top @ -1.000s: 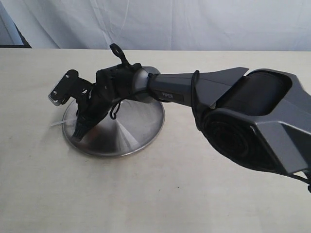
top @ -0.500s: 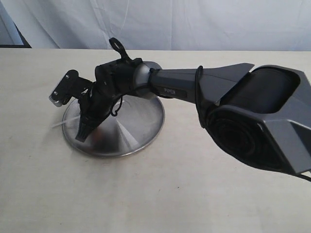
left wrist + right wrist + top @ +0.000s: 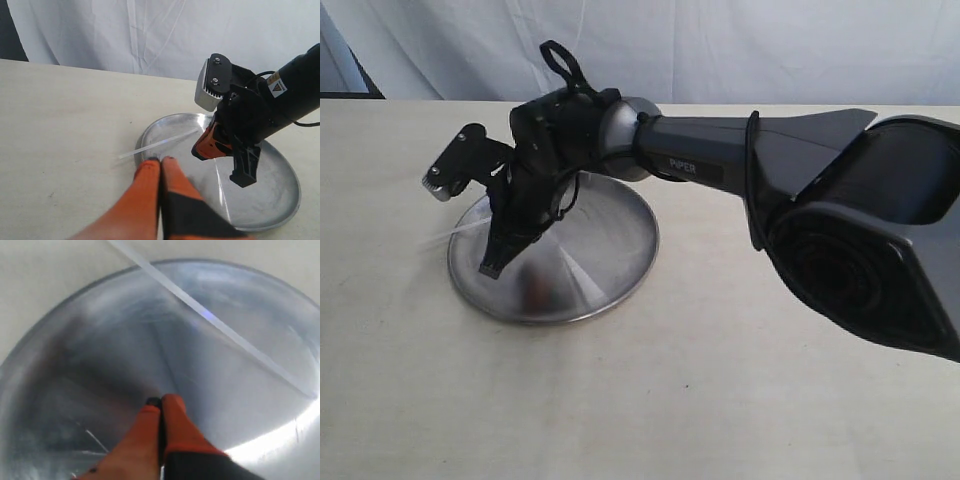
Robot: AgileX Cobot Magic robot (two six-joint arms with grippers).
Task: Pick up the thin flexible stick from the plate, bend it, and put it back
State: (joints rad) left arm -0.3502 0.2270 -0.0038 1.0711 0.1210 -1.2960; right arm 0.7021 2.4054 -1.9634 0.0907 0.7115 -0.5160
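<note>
The shiny silver plate [image 3: 605,250] sits on the beige table, left of centre. The thin translucent stick [image 3: 448,238] lies across it, one end poking out over the left rim; it also shows as a pale strip [image 3: 160,144] and a bluish-glinting strip [image 3: 210,317]. My right gripper [image 3: 490,268] reaches across from the right and hangs fingers-down over the plate's left half, shut and empty [image 3: 161,401], a little short of the stick. My left gripper [image 3: 161,160] hovers shut and empty well above the table, away from the plate and stick. It is out of the exterior view.
The right arm's bulky grey body [image 3: 860,230] fills the right side of the exterior view. A white curtain [image 3: 720,50] hangs behind the table. Bare tabletop [image 3: 620,400] surrounds the plate.
The right arm has lifted and swung slightly, so its shut gripper now points more steeply down over the plate. The stick has shifted toward the back; the plate has not moved.
</note>
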